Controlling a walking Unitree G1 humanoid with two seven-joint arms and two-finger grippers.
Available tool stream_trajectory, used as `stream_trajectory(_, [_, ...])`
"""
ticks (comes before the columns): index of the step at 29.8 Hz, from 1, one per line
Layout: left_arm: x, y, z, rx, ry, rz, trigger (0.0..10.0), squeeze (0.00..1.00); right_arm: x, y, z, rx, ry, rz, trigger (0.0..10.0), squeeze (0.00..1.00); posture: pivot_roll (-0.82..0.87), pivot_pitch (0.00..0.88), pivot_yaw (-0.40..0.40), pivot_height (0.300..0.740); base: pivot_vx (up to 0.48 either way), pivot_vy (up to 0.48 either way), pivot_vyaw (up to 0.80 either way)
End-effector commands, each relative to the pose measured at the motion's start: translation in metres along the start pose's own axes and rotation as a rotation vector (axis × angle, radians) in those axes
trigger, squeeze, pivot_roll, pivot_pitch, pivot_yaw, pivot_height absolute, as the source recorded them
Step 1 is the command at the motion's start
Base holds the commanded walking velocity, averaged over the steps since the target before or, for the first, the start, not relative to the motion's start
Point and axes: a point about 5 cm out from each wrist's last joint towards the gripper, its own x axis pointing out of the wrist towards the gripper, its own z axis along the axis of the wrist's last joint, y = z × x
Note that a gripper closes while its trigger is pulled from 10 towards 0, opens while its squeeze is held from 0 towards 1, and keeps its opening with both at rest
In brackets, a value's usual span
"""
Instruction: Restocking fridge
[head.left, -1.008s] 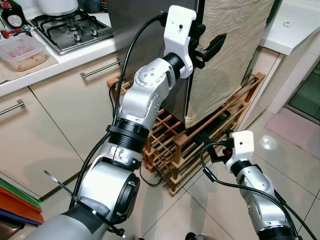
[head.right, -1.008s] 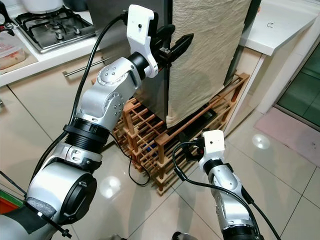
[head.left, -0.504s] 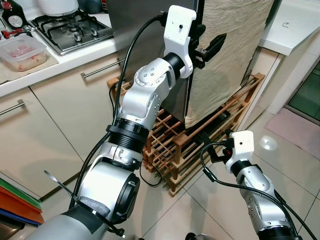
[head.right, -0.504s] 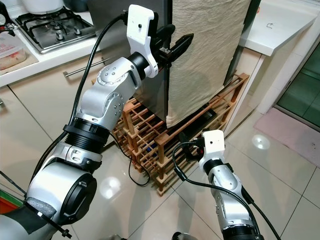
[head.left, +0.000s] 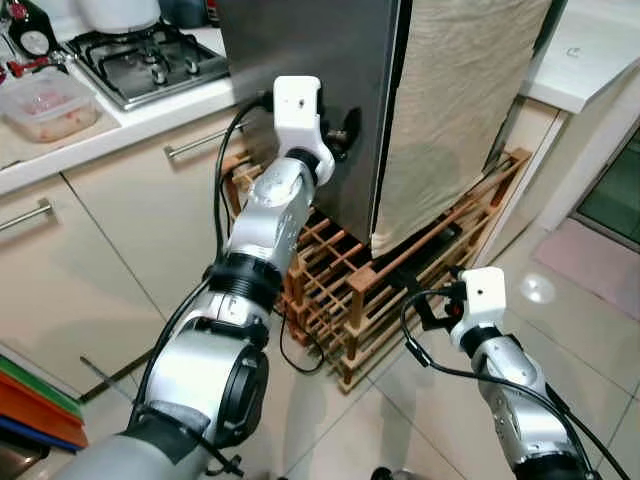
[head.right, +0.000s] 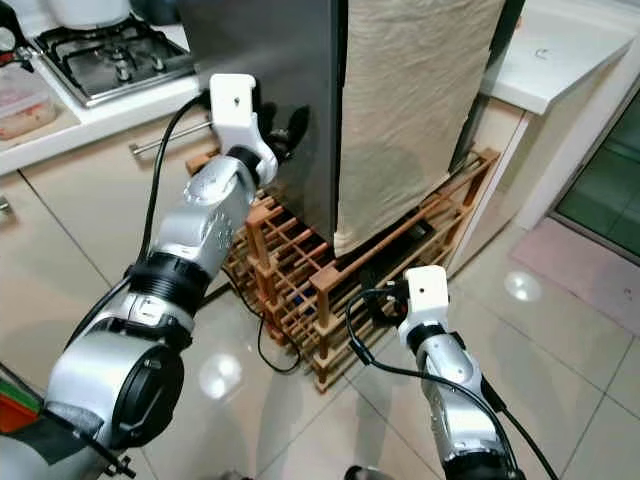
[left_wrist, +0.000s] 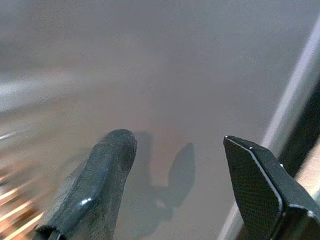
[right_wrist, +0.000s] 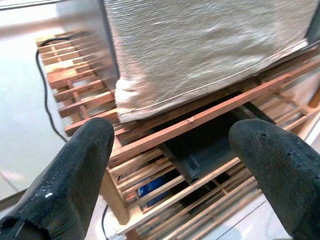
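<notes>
While the fridge (head.left: 300, 60) is standing on the wooden rack (head.left: 340, 290) beside the surface (head.left: 60, 140), the left tool (left_wrist: 175, 185) is hovering close to its steel front, fingers spread apart. The right tool (right_wrist: 170, 165) is hanging low, fingers parted, facing the cloth (right_wrist: 200, 45) draped over the fridge side.

Fridge (head.left: 310, 80): tall, dark grey brushed-metal front door faced the camera, standing upright at far centre, just right of the kitchen counter. Its side faced right and was draped with a beige cloth (head.left: 455, 110) that hung down to the bottom edge, slightly creased. A dark vertical gap ran between the front door and the cloth-covered side. The fridge stood raised on a wooden slatted rack (head.left: 400, 275) on the tiled floor. Door looked closed; the contents were hidden.
</notes>
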Motion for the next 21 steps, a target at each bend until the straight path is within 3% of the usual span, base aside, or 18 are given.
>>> stream_trajectory(1, [-0.004,0.008,0.008,0.053,-0.059,0.055,10.0,0.00,0.000,-0.002,0.007,-0.020,-0.037,-0.019,10.0,0.00,-0.10,0.026,0.025,0.740,0.000,0.000,0.00])
stream_trajectory(2, [-0.004,0.008,0.008,0.053,-0.059,0.055,10.0,0.00,0.000,-0.002,0.007,-0.020,-0.037,-0.019,10.0,0.00,-0.10,0.026,0.025,0.740,0.000,0.000,0.00])
stream_trajectory(4, [-0.021,0.029,0.001,0.151,-0.087,0.191,10.0,0.00,-0.001,-0.006,0.011,-0.024,-0.060,-0.055,10.0,0.00,-0.08,0.026,0.026,0.740,0.000,0.000,0.00])
stream_trajectory(5, [-0.021,0.029,0.001,0.151,-0.087,0.191,10.0,0.00,-0.001,-0.006,0.011,-0.024,-0.060,-0.055,10.0,0.00,-0.08,0.026,0.026,0.740,0.000,0.000,0.00])
stream_trajectory(7, [-0.041,0.051,-0.023,0.221,-0.023,0.292,10.0,0.00,-0.003,-0.008,0.015,-0.011,-0.089,-0.095,10.0,0.00,-0.07,0.024,0.025,0.740,0.000,0.000,0.00])
stream_trajectory(8, [-0.041,0.051,-0.023,0.221,-0.023,0.292,10.0,0.00,-0.003,-0.008,0.015,-0.011,-0.089,-0.095,10.0,0.00,-0.07,0.024,0.025,0.740,0.000,0.000,0.00])
stream_trajectory(10, [-0.061,0.063,-0.051,0.292,0.062,0.285,10.0,0.00,-0.008,-0.005,0.018,-0.007,-0.116,-0.111,10.0,0.00,-0.06,0.023,0.026,0.740,0.000,0.000,0.00])
stream_trajectory(11, [-0.061,0.063,-0.051,0.292,0.062,0.285,10.0,0.00,-0.008,-0.005,0.018,-0.007,-0.116,-0.111,10.0,0.00,-0.06,0.023,0.026,0.740,0.000,0.000,0.00])
stream_trajectory(13, [-0.089,0.067,-0.080,0.291,0.136,0.175,10.0,0.00,-0.016,0.006,0.017,-0.034,-0.125,-0.071,10.0,0.00,-0.06,0.022,0.027,0.740,0.000,0.000,0.00])
stream_trajectory(14, [-0.089,0.067,-0.080,0.291,0.136,0.175,10.0,0.00,-0.016,0.006,0.017,-0.034,-0.125,-0.071,10.0,0.00,-0.06,0.022,0.027,0.740,0.000,0.000,0.00])
stream_trajectory(16, [-0.123,0.056,-0.098,0.259,0.142,-0.076,10.0,0.00,-0.021,0.016,0.011,-0.044,-0.110,-0.034,10.0,0.00,-0.05,0.020,0.023,0.740,0.000,0.000,0.00])
stream_trajectory(19, [-0.129,0.056,-0.102,0.272,0.157,-0.107,10.0,0.00,-0.021,0.016,0.010,-0.040,-0.106,-0.033,10.0,0.00,-0.04,0.019,0.023,0.740,0.000,0.000,0.00])
stream_trajectory(21, [-0.133,0.059,-0.105,0.232,0.173,-0.090,10.0,0.00,-0.019,0.016,0.009,-0.036,-0.102,-0.032,10.0,0.00,-0.04,0.019,0.021,0.740,0.000,0.000,0.00])
